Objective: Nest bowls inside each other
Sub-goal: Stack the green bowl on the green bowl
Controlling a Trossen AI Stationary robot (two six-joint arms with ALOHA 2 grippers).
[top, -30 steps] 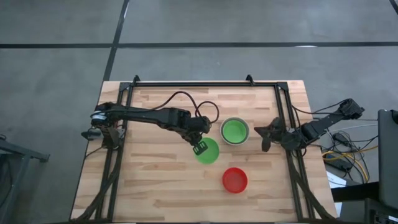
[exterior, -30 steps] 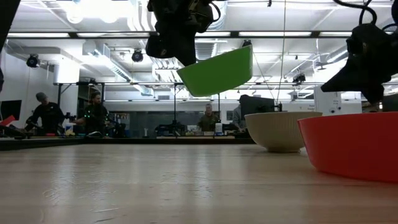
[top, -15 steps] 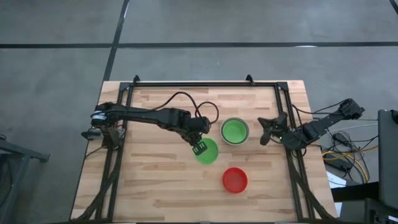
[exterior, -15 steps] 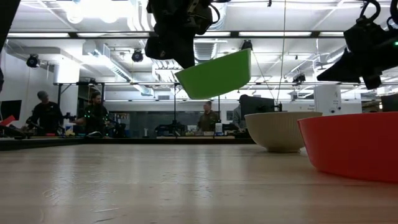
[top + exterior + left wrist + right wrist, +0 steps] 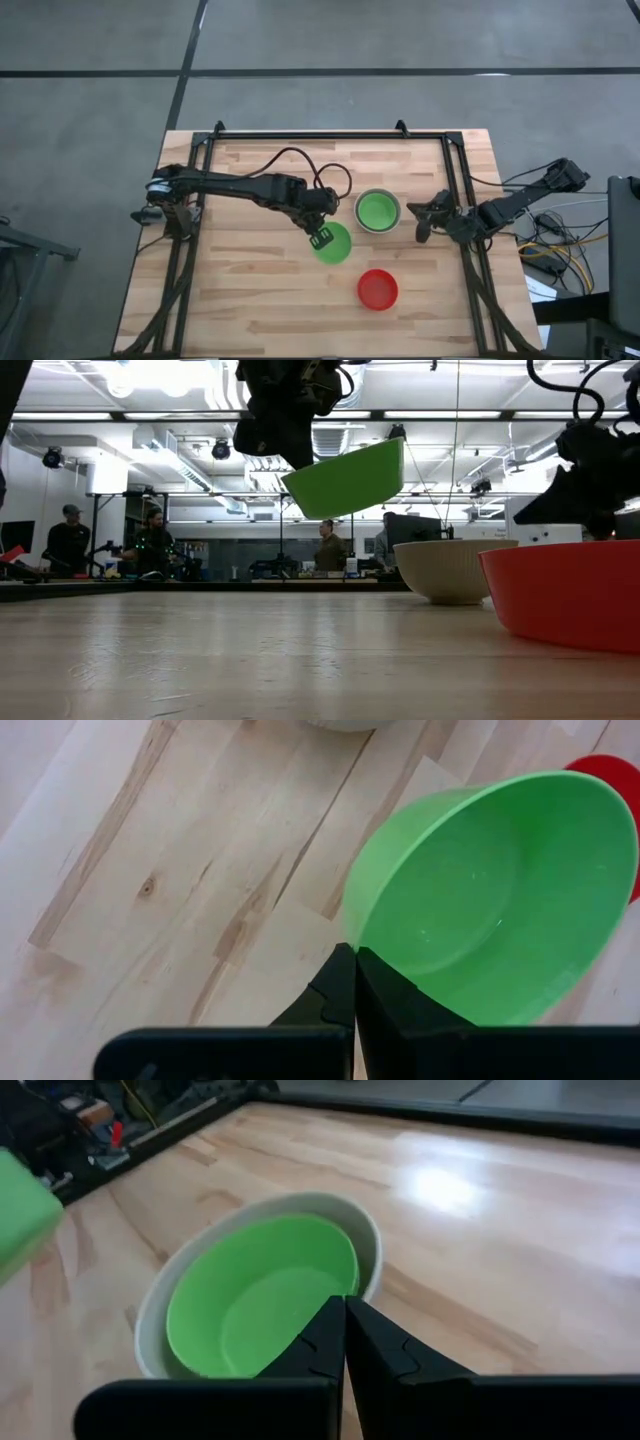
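My left gripper (image 5: 321, 238) is shut on a bright green bowl (image 5: 337, 245), which hangs tilted high over the table's middle in the low view (image 5: 345, 478). To its right a pale grey-white bowl (image 5: 377, 191) stands on its base with a second green bowl (image 5: 377, 211) nested inside. A red bowl (image 5: 378, 288) stands nearer the front edge. My right gripper (image 5: 421, 225) hovers shut just right of the grey-white bowl, above the table, with nothing between its fingers (image 5: 344, 1308). My left gripper pinches the green bowl's rim (image 5: 350, 935) at the side toward the table's left, one finger (image 5: 380, 1005) inside the bowl and one outside. The fingers slant down from the left. The bowl is lifted clear and tilted, its far side higher.
A black frame (image 5: 330, 134) runs along the table's far edge and down both sides. Bare wood lies left of and in front of the held bowl. Beyond the far edge, in the low view, people stand in the room (image 5: 152, 540).
My right gripper has risen a little and come down again beside the grey-white bowl, staying shut. My left gripper has kept the green bowl still in the air.
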